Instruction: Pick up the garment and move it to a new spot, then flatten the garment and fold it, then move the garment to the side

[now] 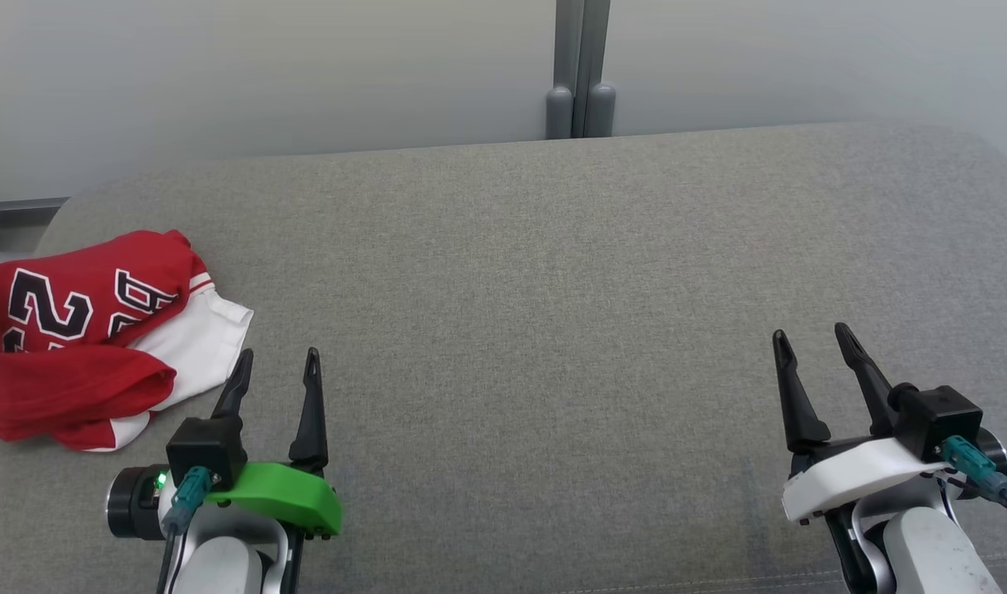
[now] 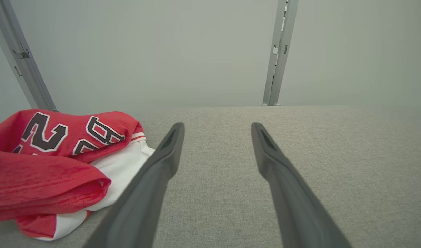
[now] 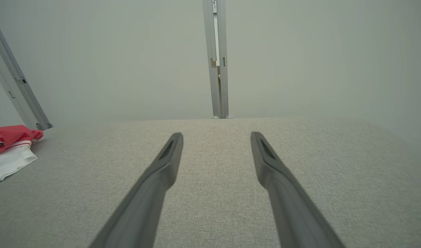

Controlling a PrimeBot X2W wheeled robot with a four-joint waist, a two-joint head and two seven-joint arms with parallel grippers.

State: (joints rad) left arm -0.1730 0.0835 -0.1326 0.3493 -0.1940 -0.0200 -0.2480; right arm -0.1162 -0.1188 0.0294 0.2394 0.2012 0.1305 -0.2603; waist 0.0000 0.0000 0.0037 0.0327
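Note:
The garment (image 1: 91,334) is a red and white jersey with black numbers, lying crumpled at the far left of the grey padded surface (image 1: 552,272). My left gripper (image 1: 278,361) stands open just to its right, its left finger close to the white cloth, nothing between its fingers. In the left wrist view the garment (image 2: 55,162) lies left of the left gripper (image 2: 218,128). My right gripper (image 1: 812,338) is open far to the right, empty. The right wrist view shows the garment (image 3: 8,151) at its left edge, well away from the right gripper (image 3: 216,136).
A pale wall (image 1: 264,66) rises behind the surface, with a grey metal post (image 1: 581,74) at its middle. A slanted metal bar (image 2: 20,58) stands behind the garment. The surface's left corner is rounded near the garment.

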